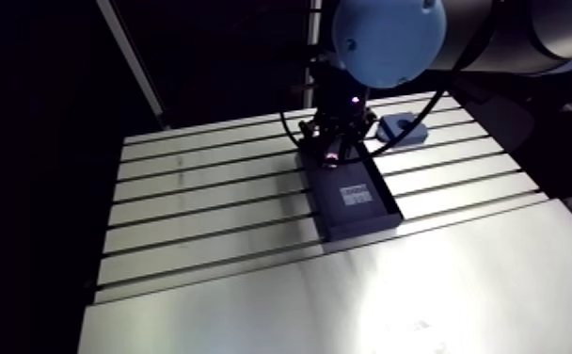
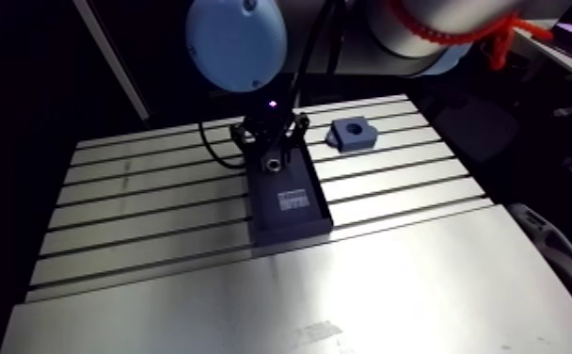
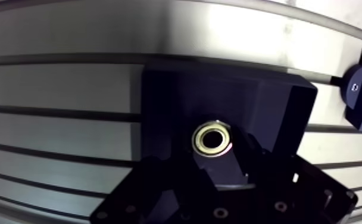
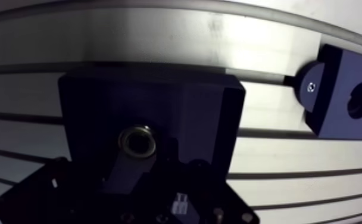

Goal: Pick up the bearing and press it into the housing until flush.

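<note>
- counter (image 2: 158, 198): slotted aluminium. It carries the dark tray and the housing, and nothing else shows on it.
- tray (image 1: 363, 224): dark, rectangular and shallow, lying across the slots. The arm view shows its near end and sides, with a pale label on the floor and the far end hidden behind the claw. The wrist view shows only the end under the claw.
- claw (image 1: 335, 149): down over the tray's far end, right above the bearing. Can't tell whether it's gripping or spread. It's too dark in the wrist view and too small in the arm view.
- housing (image 4: 341, 98): blue block on the counter beside the tray's far end, not touching it. The right wrist eye shows the bore clearly, dark and empty. The left wrist eye catches only a corner of the block. The arm view gives its position relative to the tray.
- bearing (image 3: 213, 138): metal ring in the tray, bore facing the camera, just ahead of the claw. It reads clearly only in the wrist view. Can't tell whether it's resting on the tray floor or already off it.
- Progress: my read is early, at the pick stage. Nothing is seated yet. Lift, transfer to the housing, alignment over the bore and the press to flush are all left.
</note>
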